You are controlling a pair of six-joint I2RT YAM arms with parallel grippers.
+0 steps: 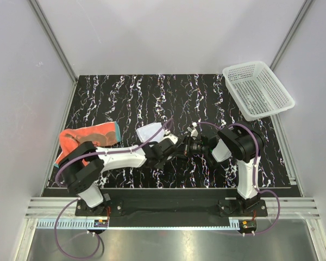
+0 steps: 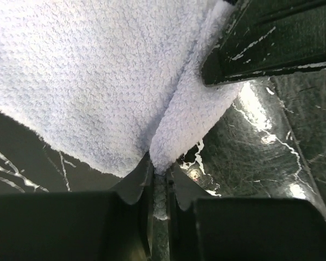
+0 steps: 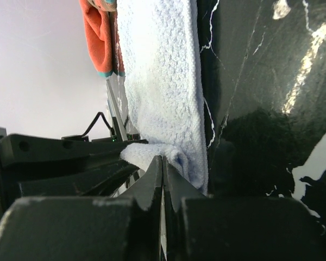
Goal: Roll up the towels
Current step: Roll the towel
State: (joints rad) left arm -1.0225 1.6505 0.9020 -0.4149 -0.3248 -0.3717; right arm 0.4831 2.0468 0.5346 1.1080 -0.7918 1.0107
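Observation:
The white towel (image 1: 149,132) lies on the black marbled table (image 1: 119,98), just left of centre. My left gripper (image 1: 169,140) is shut on a raised fold at its near right corner; white towel (image 2: 98,76) cloth shows between the jaws of the left gripper (image 2: 160,182). My right gripper (image 1: 186,145) comes in from the right and is shut. In its wrist view the right gripper (image 3: 163,163) has its tips pressed against the folded edge of the white towel (image 3: 163,81); no cloth shows between the jaws. The orange-red towel (image 1: 87,138) lies crumpled at the table's left edge, also seen as the orange-red towel (image 3: 98,32).
A white mesh basket (image 1: 258,89) stands tilted at the back right corner. Grey walls close in the table on the left, back and right. Both arms meet near the table's middle, the right gripper's fingers (image 2: 271,43) close beside the left one.

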